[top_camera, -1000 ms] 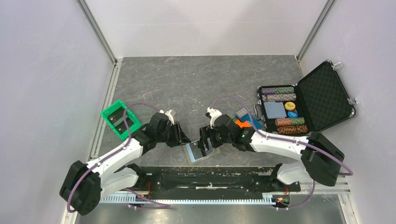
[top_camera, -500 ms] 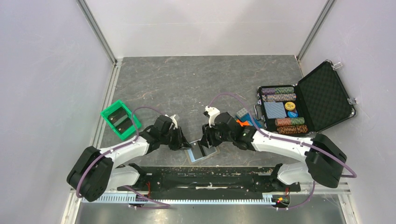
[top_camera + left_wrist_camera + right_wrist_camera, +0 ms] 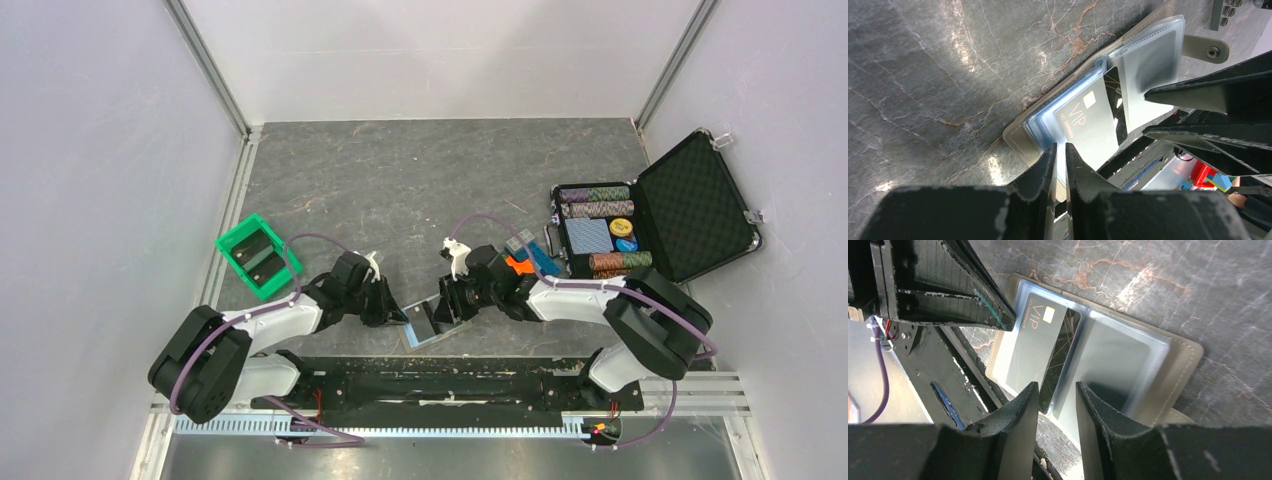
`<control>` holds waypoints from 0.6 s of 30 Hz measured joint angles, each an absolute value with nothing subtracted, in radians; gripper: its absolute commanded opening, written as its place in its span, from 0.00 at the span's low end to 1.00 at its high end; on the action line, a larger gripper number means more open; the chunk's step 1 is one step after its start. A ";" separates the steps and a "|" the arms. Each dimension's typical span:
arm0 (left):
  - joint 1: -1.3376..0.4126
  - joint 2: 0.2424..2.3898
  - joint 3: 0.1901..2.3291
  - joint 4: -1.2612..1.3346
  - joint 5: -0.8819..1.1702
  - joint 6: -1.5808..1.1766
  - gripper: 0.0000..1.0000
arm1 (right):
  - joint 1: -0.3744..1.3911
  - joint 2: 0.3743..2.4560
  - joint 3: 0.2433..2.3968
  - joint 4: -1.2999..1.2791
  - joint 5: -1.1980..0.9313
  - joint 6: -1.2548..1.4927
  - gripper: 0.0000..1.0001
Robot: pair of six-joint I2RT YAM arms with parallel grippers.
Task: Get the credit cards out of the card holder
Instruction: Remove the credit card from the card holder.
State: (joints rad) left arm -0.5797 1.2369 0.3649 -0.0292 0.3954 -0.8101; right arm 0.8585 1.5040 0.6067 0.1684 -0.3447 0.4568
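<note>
The card holder [image 3: 425, 326] lies open at the table's near edge, its pale-blue clear sleeves facing up. In the left wrist view a grey "VIP" credit card [image 3: 1088, 125] lies over a black card [image 3: 1115, 107] in the holder [image 3: 1018, 137]. My left gripper [image 3: 396, 313] is shut, with only a thin slit between its tips [image 3: 1060, 150], right at the holder's left page. My right gripper [image 3: 446, 307] is open, its tips [image 3: 1058, 387] astride the near end of the black card [image 3: 1060, 357] beside the VIP card [image 3: 1030, 347], over the holder [image 3: 1180, 365].
A green bin [image 3: 258, 256] holding dark items stands to the left. An open black poker-chip case [image 3: 650, 225] is at the right, with small blue and orange items [image 3: 520, 263] beside it. The black base rail [image 3: 450, 385] runs just below the holder.
Both grippers have come down and closed in on the open holder, the left to its left page and the right over its middle. The holder has stayed put.
</note>
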 measured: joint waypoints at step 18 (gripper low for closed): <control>-0.580 1.226 0.339 0.011 0.398 -0.810 0.20 | 0.841 1.599 0.517 0.410 -0.474 0.554 0.13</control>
State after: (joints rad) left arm -0.5797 1.2259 0.3393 0.0113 0.3985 -0.8101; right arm 0.8406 1.5993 0.5175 0.4095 -0.4740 0.5537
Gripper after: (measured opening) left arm 0.196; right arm 0.235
